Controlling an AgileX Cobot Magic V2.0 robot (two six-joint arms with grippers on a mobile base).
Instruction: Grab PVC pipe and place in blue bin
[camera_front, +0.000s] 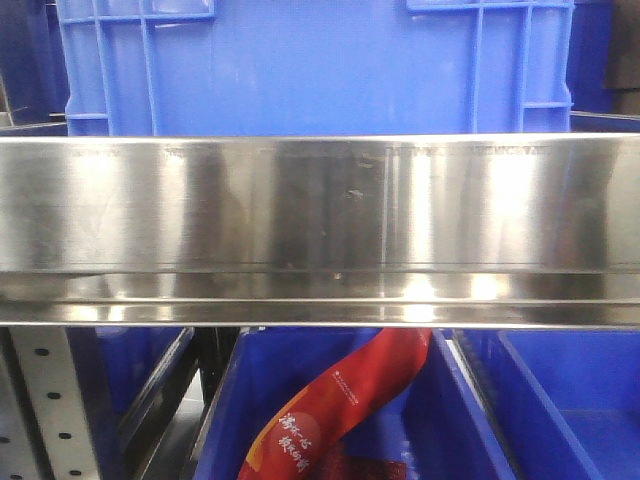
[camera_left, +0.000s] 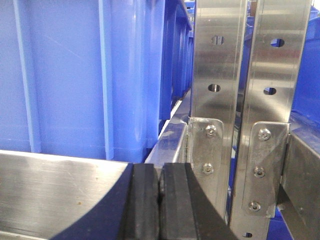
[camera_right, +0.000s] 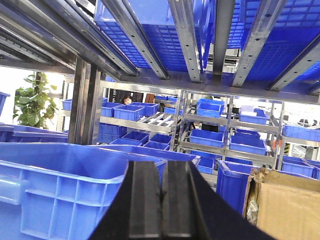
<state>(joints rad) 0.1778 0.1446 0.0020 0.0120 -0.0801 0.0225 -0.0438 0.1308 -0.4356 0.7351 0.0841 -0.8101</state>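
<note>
With pads pressed together and nothing held, the left hand (camera_left: 159, 205) sits low centre before a steel shelf rail (camera_left: 55, 190); the right hand (camera_right: 161, 200) likewise, a blue bin (camera_right: 55, 190) beyond. PVC pipe not visible

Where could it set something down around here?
The bin at lower right shows a bare floor. The middle bin beside it is crowded by a red bag. Both hands, left and right, are closed, holding nothing.

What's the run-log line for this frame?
left tool: shut, empty | right tool: shut, empty | PVC pipe: not in view | steel shelf rail fills front view | phase: pre-grasp
</note>
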